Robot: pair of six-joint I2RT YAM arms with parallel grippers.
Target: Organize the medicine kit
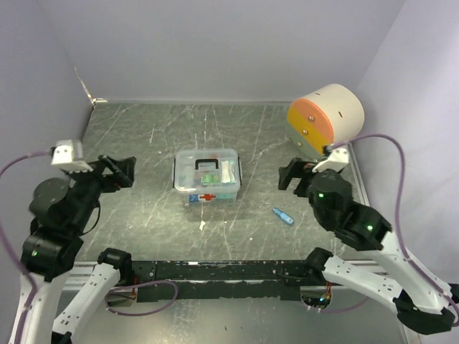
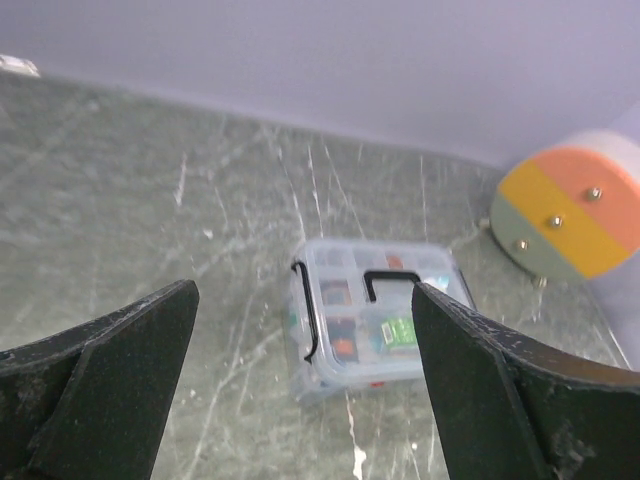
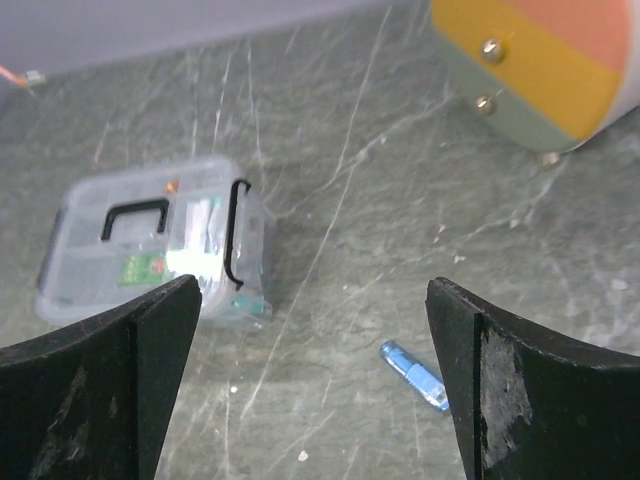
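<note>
Pale lavender walls close in a scratched grey-green table [image 1: 143,136]. The medicine kit [image 1: 206,175] sits near the table's middle with its clear lid on. A black handle [image 1: 208,164] lies on top, and red and blue markings show on the near face. The left gripper [image 1: 123,172] hangs to the left of the kit, well apart from it, with its fingers spread wide and nothing between them. The right gripper [image 1: 289,177] hangs to the right of the kit, also clear of it, and its fingers are likewise wide and empty. A small blue item [image 1: 283,216] lies on the table, nearer and to the right of the kit. A large cream cylinder [image 1: 326,118] with an orange face rests in the far right corner.
</note>
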